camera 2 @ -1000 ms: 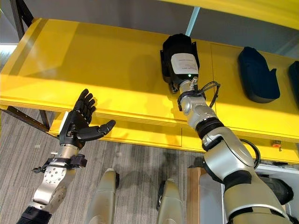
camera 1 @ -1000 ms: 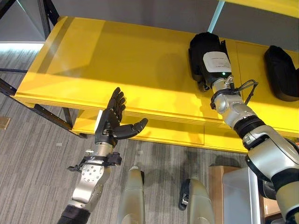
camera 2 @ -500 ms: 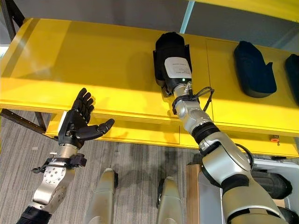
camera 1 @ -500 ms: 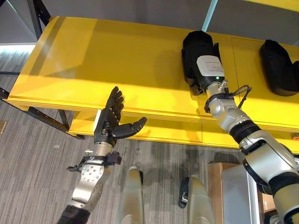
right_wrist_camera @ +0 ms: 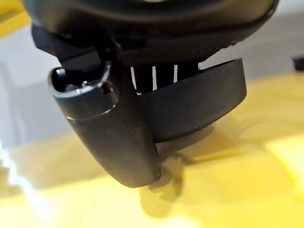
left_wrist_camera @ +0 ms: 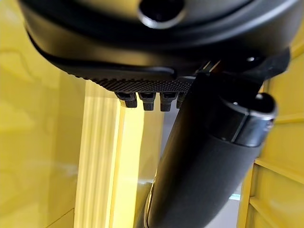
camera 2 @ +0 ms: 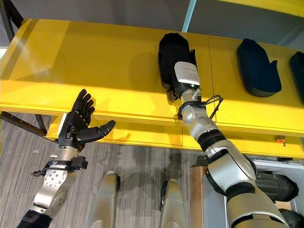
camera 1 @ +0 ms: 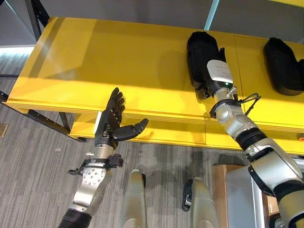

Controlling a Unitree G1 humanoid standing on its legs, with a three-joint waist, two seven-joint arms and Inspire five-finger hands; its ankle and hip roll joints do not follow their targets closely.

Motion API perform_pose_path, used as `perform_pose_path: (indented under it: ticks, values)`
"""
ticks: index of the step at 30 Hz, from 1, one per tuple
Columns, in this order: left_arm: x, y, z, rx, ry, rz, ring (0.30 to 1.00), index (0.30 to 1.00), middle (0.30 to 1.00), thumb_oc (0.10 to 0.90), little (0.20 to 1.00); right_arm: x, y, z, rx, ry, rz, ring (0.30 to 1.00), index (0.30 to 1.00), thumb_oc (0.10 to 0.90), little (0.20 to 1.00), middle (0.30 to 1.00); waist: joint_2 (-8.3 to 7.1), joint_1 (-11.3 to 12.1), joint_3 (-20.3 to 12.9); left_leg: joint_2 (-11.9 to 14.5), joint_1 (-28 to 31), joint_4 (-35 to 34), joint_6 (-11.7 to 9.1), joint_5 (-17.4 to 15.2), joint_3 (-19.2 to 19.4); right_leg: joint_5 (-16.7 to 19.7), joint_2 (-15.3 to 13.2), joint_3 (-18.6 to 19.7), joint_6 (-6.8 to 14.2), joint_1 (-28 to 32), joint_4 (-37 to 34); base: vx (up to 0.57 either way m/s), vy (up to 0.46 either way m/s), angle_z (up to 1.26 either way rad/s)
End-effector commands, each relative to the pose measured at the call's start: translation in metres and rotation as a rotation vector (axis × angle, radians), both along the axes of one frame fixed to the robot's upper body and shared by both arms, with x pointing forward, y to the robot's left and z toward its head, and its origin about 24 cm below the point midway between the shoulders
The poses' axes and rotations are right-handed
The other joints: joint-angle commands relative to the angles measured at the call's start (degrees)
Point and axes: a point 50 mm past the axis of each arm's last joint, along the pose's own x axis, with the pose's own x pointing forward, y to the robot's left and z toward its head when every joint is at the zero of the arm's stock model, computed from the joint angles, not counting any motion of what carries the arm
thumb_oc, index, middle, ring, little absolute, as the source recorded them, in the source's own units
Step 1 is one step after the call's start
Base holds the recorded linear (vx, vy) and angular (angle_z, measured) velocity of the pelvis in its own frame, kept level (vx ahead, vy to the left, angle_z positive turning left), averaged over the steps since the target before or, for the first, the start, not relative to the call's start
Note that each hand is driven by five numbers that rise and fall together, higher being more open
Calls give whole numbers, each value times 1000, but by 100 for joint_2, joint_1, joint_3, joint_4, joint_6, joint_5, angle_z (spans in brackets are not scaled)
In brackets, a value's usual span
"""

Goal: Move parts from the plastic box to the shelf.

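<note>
Right hand (camera 2: 186,76) lies over a black part (camera 2: 172,53) that rests on the yellow shelf (camera 2: 95,61), about mid-shelf and a little toward the far side. In the right wrist view the thumb (right_wrist_camera: 111,130) and fingers (right_wrist_camera: 190,102) curl round a dark rounded body, so I read the fingers as grasping the part, which appears to sit on the shelf surface. The plastic box cannot be identified in these views.

Left hand (camera 1: 110,124) hovers in front of the shelf's near edge, well left of the part, fingers straight and spread, thumb out, holding nothing.

Step in hand, by my judgement: setting the part down. To do it well:
- Check that the part lies flat on the shelf before letting go.
- Release the fingers without dragging the part sideways.
- Lift the hand clear of the part first, then draw it back toward the near edge.

Edges and room:
- Second black part (camera 2: 256,66) lies to the right, well apart; a third part (camera 2: 299,71) shows at the right margin.
- The shelf left of the placed part is bare and wide.
- The near edge sits close under the right wrist; the part is set back from it.
- An upright post (camera 2: 192,14) stands just behind the part, so there is little room to push further back.
</note>
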Motion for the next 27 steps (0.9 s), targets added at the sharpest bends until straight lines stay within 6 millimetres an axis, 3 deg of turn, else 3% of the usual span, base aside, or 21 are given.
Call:
perform_pose_path:
  ticks: [1, 15, 27]
  values:
    - [-5, -11, 44, 5, -260, -71, 1000, 1000, 1000, 900, 1000, 4, -20, 22, 106, -71, -72, 1000, 1000, 900, 1000, 1000, 138, 92, -341, 473, 379, -96, 150, -430, -270, 291, 83, 54, -216, -59, -283, 0, 0, 0]
    - [-6, -7, 43, 11, -258, -56, 1000, 1000, 1000, 900, 1000, 2, -16, 46, 91, -133, -10, 1000, 1000, 900, 1000, 1000, 96, 113, -298, 459, 340, -103, 154, -408, -282, 268, 68, 42, -228, -69, -257, 0, 0, 0]
    - [-8, -3, 43, 10, -257, -36, 1000, 1000, 1000, 900, 1000, -2, -20, 48, 10, -131, 5, 1000, 1000, 900, 1000, 1000, 64, 53, -311, 479, 301, -101, 135, -399, -280, 296, 71, 42, -225, -119, -246, 0, 0, 0]
